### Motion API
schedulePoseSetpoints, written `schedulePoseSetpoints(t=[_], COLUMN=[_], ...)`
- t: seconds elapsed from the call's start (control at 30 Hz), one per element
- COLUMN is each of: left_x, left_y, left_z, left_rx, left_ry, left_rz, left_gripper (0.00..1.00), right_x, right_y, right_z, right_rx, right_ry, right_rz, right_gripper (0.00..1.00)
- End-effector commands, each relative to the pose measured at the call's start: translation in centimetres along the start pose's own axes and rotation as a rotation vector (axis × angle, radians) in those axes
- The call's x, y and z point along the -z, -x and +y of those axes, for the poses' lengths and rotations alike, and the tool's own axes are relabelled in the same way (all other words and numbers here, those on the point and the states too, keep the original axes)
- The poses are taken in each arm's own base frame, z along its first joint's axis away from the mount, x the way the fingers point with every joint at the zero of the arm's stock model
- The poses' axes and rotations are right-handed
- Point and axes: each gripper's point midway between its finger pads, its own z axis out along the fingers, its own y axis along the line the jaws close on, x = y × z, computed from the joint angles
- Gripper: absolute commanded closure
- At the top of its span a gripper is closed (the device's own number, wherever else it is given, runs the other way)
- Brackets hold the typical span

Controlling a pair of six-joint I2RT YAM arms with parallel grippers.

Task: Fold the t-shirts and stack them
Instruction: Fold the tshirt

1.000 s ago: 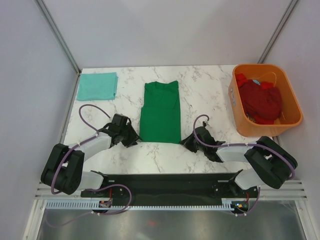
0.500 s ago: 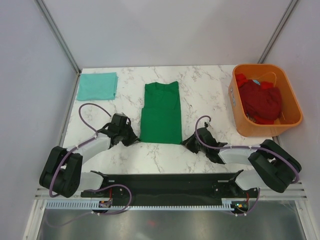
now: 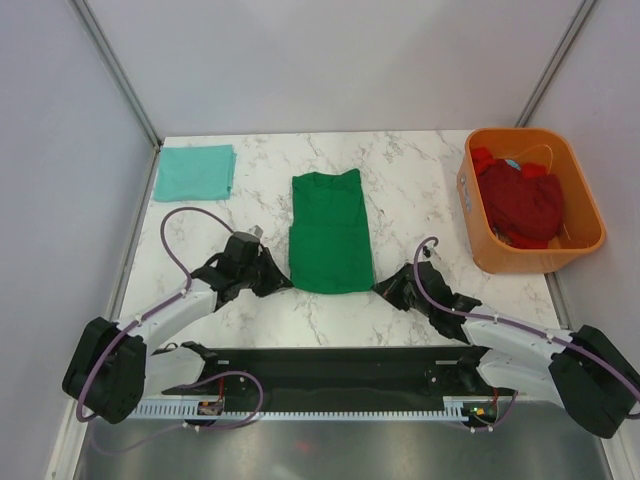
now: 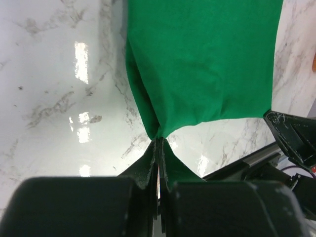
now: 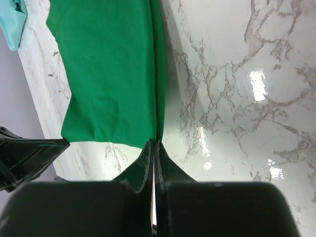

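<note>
The dark green t-shirt (image 3: pixel 330 232) lies folded lengthwise in the middle of the table, its near hem lifted. My left gripper (image 3: pixel 279 283) is shut on the shirt's near left corner (image 4: pixel 157 132). My right gripper (image 3: pixel 383 288) is shut on its near right corner (image 5: pixel 154 138). The shirt fills the upper part of the left wrist view (image 4: pixel 202 59) and of the right wrist view (image 5: pixel 108 69). The pale teal t-shirt (image 3: pixel 196 172) lies folded at the far left corner. Dark red t-shirts (image 3: pixel 522 204) are piled in the orange tub (image 3: pixel 480 236).
The orange tub stands at the table's far right edge. Grey walls close the left, back and right sides. A black rail (image 3: pixel 330 366) runs along the near edge between the arm bases.
Both arms have risen and lifted the green shirt's near hem; the hem has stayed about as far from the near edge and the shirt looks about as long as before.
</note>
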Motion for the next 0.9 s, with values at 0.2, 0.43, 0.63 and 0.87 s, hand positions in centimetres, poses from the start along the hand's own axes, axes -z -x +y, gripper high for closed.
schedulePoseSetpoints(t=[0.2, 0.43, 0.63, 0.87], left_x=[2.7, 3.6, 3.7, 2.9], left_y=[0.2, 3.4, 7.5, 14.6], left_z=[-2.7, -5.0, -7.4, -9.4], left_rx=[0.012, -0.03, -0.048, -0.062], left_ry=[-0.074, -0.067, -0.081, -0.077], left_rz=[-0.029, -0.091, -0.14, -0.213], left_gripper=[0.98, 0.98, 0.98, 0.98], right_x=[2.7, 3.5, 2.7, -1.1], right_y=[1.9, 4.8, 8.2, 14.3], right_z=[1.2, 4.7, 8.9, 12.3], right_rx=[0.042, 0.127, 0.184, 0.25], right_ry=[0.02, 0.037, 0.046, 0.051], right_rz=[-0.072, -0.155, -0.196, -0.178], right_gripper=[1.0, 1.0, 1.0, 1.0])
